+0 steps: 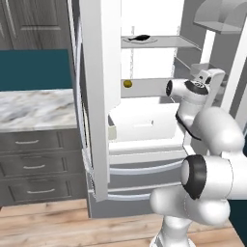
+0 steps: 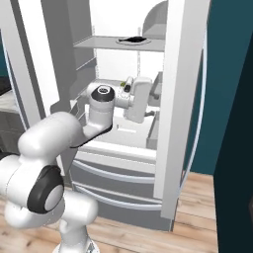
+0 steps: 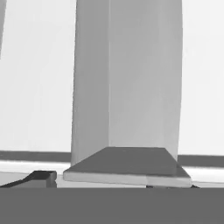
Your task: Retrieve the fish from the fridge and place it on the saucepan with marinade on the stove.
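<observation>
Hand (image 2: 129, 86) hidden (wrist blocks it).

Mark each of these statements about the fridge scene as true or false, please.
1. The fridge doors stand open. True.
2. The fish lies on the upper shelf. True.
3. The gripper holds the fish. False: the fish lies on its shelf, well above the arm.
4. A small yellowish item sits on a lower shelf than the fish. True.
5. The lower drawers are pulled out. False: they look closed.
</observation>
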